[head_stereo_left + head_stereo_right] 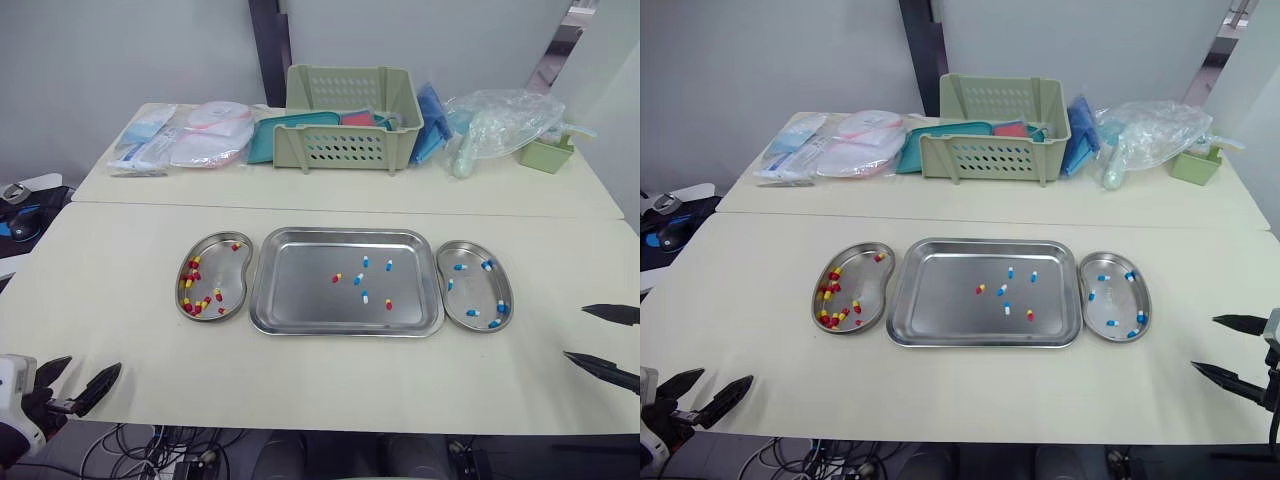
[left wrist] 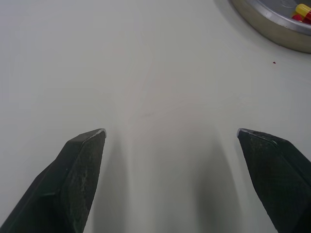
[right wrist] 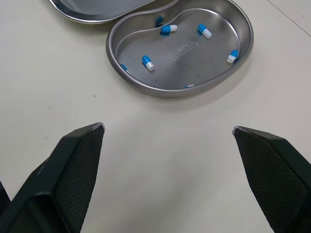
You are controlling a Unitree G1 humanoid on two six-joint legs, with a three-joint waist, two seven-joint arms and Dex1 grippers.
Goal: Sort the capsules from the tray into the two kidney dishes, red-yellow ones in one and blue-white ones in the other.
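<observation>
Holding both arms low at the near edge of the table (image 1: 130, 300), I have the left gripper (image 1: 90, 367) and right gripper (image 1: 577, 332) spread wide and empty, each on its own dish's side. Loose capsules (image 1: 360, 279) lie mid-way in the tray (image 1: 300, 295), between the red-yellow dish (image 1: 226, 268) and the blue-white dish (image 1: 472, 292), so either arm has a short reach.

Looks bright and evenly lit, with soft shadows on the table (image 2: 160, 73) and mild sheen on the tray (image 1: 300, 290).
</observation>
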